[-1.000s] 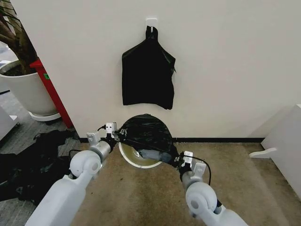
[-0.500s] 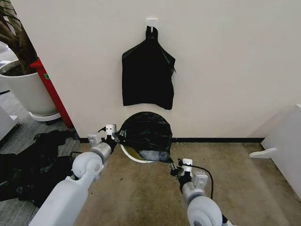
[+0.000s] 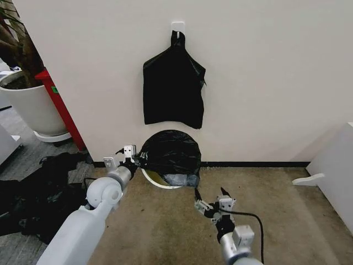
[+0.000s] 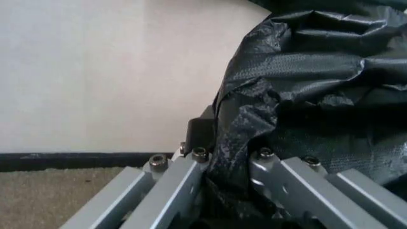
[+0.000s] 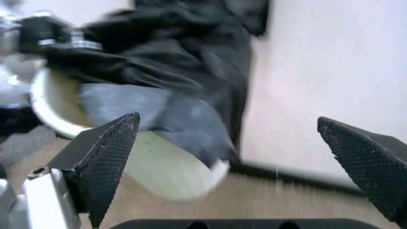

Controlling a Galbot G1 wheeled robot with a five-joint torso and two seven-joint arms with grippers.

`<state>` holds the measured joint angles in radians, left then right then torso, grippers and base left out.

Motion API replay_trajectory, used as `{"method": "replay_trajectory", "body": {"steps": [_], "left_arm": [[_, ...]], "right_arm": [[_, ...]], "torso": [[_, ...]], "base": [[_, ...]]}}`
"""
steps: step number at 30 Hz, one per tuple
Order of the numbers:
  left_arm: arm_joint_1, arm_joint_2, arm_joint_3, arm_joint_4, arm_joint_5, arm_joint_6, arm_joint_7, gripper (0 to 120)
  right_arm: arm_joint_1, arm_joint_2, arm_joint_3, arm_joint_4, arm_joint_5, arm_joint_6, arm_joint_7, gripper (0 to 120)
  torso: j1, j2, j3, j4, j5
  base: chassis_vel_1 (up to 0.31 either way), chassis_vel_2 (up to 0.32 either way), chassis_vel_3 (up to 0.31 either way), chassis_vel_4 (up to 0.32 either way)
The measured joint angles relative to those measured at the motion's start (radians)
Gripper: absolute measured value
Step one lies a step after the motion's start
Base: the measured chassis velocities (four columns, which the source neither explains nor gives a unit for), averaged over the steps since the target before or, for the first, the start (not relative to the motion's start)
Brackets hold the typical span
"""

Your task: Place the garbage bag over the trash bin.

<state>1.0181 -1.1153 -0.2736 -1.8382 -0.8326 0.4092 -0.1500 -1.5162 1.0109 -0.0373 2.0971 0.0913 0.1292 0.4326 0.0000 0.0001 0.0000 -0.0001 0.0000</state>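
Observation:
The glossy black garbage bag (image 3: 171, 153) is draped over the far side of the cream trash bin (image 3: 157, 180), which stands on the floor against the wall. My left gripper (image 3: 136, 159) is shut on the bag's left edge; the left wrist view shows the wrinkled bag (image 4: 305, 95) pinched between the grey fingers (image 4: 190, 181). My right gripper (image 3: 210, 199) is open and empty, pulled back above the carpet to the right of the bin. In the right wrist view the bag (image 5: 165, 57) covers part of the bin (image 5: 165, 167) beyond the spread black fingertips (image 5: 111, 152).
A flat black bundle (image 3: 174, 85) hangs from a wall hook above the bin. A matte black heap (image 3: 33, 193) lies on the floor at left, beside a red stand (image 3: 60, 107) and a white plant pot (image 3: 30, 105). A white cabinet (image 3: 336, 165) is at right.
My right gripper let go of the bag's right edge and drew back toward me, opening. The bag settled closer to the wall over the bin. The left gripper kept its hold.

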Motion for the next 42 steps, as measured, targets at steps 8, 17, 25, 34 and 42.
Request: {"method": "replay_trajectory", "body": {"steps": [8, 17, 25, 34, 42], "left_arm": [[0.007, 0.004, 0.006, -0.014, 0.001, 0.003, -0.007, 4], [0.019, -0.003, 0.001, -0.029, 0.0, 0.01, -0.02, 4], [0.022, -0.007, 0.0, -0.033, 0.0, 0.016, -0.027, 4], [0.025, -0.011, 0.0, -0.027, 0.007, 0.022, -0.028, 4], [0.024, -0.013, 0.001, -0.027, 0.006, 0.025, -0.033, 4]], "right_arm": [[0.024, -0.004, 0.021, -0.07, -0.129, 0.017, -0.119, 98], [0.068, -0.002, 0.027, -0.121, -0.095, -0.006, -0.122, 65], [0.078, 0.01, 0.016, -0.109, -0.013, 0.009, -0.126, 38], [0.081, 0.032, 0.012, -0.134, -0.013, 0.137, -0.193, 4], [0.072, 0.048, 0.013, -0.164, -0.017, 0.222, -0.247, 0]], "torso": [[0.0, 0.0, 0.0, 0.0002, 0.0], [0.0, 0.0, 0.0, 0.0002, 0.0], [0.0, 0.0, 0.0, 0.0002, 0.0], [0.0, 0.0, 0.0, 0.0001, 0.0], [0.0, 0.0, 0.0, 0.0001, -0.0001]], "base": [[0.0, 0.0, 0.0, 0.0], [0.0, 0.0, 0.0, 0.0], [0.0, 0.0, 0.0, 0.0], [0.0, 0.0, 0.0, 0.0], [0.0, 0.0, 0.0, 0.0]]}}
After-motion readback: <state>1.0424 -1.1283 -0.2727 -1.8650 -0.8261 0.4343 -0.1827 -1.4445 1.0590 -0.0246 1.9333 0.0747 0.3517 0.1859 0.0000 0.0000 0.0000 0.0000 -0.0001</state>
